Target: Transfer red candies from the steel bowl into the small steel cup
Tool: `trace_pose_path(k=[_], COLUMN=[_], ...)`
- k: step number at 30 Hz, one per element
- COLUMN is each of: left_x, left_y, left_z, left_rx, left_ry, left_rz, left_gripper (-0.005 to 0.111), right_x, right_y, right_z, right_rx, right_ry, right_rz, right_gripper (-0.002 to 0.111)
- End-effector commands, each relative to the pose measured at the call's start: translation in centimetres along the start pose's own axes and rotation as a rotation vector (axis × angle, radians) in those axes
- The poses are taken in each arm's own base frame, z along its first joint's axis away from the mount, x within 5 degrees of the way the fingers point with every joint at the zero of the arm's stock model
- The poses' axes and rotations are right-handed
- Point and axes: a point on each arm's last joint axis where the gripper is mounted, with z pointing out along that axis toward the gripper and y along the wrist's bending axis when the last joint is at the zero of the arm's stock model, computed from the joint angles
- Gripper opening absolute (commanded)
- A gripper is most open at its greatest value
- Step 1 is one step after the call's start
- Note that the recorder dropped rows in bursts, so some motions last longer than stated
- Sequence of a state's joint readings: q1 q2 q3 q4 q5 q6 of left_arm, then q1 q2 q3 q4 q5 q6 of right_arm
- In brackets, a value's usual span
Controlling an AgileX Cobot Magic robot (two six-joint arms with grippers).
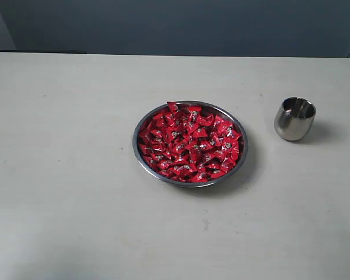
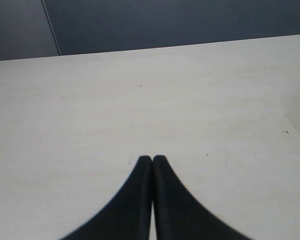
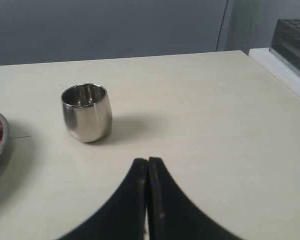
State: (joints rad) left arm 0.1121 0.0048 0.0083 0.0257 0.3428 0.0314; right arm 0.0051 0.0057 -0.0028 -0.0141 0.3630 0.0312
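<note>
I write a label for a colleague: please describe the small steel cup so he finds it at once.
On the pale table, find the wide steel bowl heaped with red candies near the middle. The small steel cup stands apart to its right in the exterior view. Unlike the shallow bowl, it is a rounded, handleless tumbler, much narrower.

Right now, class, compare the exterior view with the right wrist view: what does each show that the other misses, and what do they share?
Only the exterior view shows the whole bowl, heaped with candies. Only the right wrist view shows the right hand, shut on nothing, and a dark rack beside the table. Both show the cup upright on the table, apart from the bowl; the wrist view catches just a sliver of the bowl's rim and a few candies.
</note>
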Motion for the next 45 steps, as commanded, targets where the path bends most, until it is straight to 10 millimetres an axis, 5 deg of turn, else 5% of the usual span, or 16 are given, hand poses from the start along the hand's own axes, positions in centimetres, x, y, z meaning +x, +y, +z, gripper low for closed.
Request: trace_pose_path(k=[1, 6, 19, 27, 36, 45], left_x=[-0.4, -0.4, -0.4, -0.4, -0.4, -0.4], left_y=[0.0, 0.0, 0.0, 0.0, 0.0, 0.0], left_z=[-0.1, -0.1, -0.1, -0.1, -0.1, -0.1], left_rx=[0.003, 0.003, 0.003, 0.003, 0.003, 0.003], left_ry=[-0.022, -0.022, -0.022, -0.022, -0.022, -0.022], left_rz=[0.0, 0.0, 0.0, 0.0, 0.0, 0.0], left_gripper=[0.0, 0.0, 0.0, 0.0, 0.0, 0.0], right_x=[0.0, -1.5, -2.1, -4.0, -5.3, -5.4], right_y=[0.0, 0.2, 0.1, 0.0, -0.6, -0.9], right_z=[0.0, -0.1, -0.3, -1.0, -1.8, -1.9], right_rx=[0.004, -0.033, -0.023, -0.025, -0.028, -0.014], right_ry=[-0.012, -0.172, -0.238, -0.464, -0.642, -0.665], right_rz=[-0.003, 0.111, 0.078, 0.121, 0.317, 0.374], right_gripper=[-0.001, -0.001, -0.001, -0.001, -0.001, -0.001])
